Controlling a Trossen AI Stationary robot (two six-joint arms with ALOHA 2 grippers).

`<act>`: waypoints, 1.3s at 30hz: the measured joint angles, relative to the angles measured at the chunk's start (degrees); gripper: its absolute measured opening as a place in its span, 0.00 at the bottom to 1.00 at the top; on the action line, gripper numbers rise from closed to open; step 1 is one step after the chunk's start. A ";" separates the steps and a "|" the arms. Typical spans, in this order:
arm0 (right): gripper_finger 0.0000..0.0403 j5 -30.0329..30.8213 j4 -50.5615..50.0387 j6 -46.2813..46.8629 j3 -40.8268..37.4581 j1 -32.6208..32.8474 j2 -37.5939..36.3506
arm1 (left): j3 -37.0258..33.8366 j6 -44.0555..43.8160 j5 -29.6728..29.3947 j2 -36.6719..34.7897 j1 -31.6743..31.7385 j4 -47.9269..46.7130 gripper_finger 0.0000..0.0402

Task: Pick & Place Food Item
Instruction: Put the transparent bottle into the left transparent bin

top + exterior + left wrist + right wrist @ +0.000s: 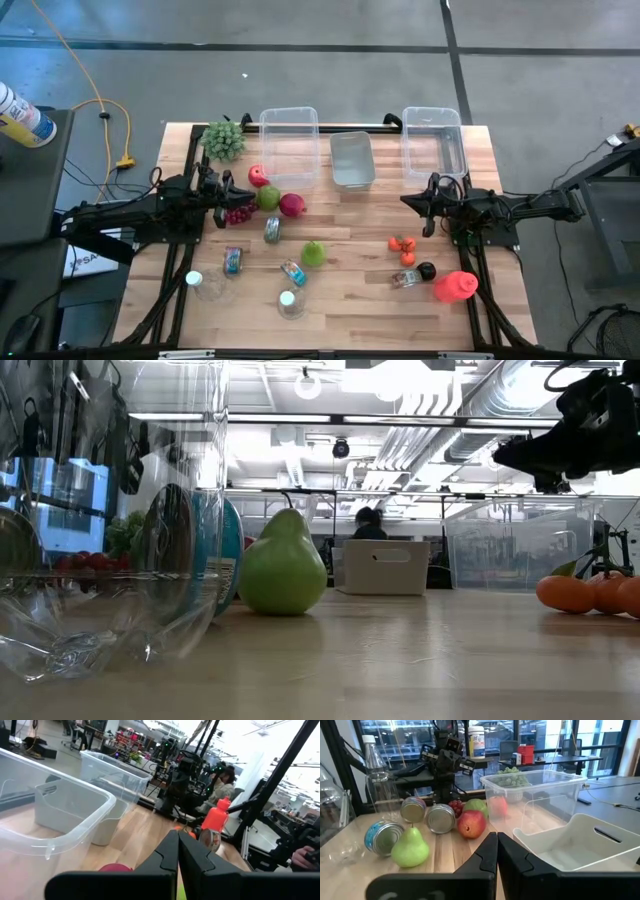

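Pear [314, 253] upright mid-table, stem up; both claws closed.

Grey concrete floor [540, 80] surrounds the table; bright ceiling lights [308, 385] overhead.

Pale wooden table [350, 270] — matt planks; clear glossy plastic bins [289, 135]; shiny metal cans [440, 818] (smooth lids).

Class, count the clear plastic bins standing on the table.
2, along the far edge: left bin, right bin. None seems hidden.
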 joint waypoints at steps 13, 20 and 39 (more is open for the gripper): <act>0.00 -4.69 5.64 -9.37 8.14 1.55 2.08 | 9.96 4.22 -2.83 1.87 -0.47 -1.96 0.04; 0.01 -5.80 3.22 -8.40 18.03 7.49 13.41 | 20.76 3.65 -3.97 9.89 -2.48 -10.67 0.17; 0.36 -2.95 25.44 -15.45 24.08 19.69 38.69 | 28.39 11.12 -0.88 18.97 -15.99 -6.46 0.31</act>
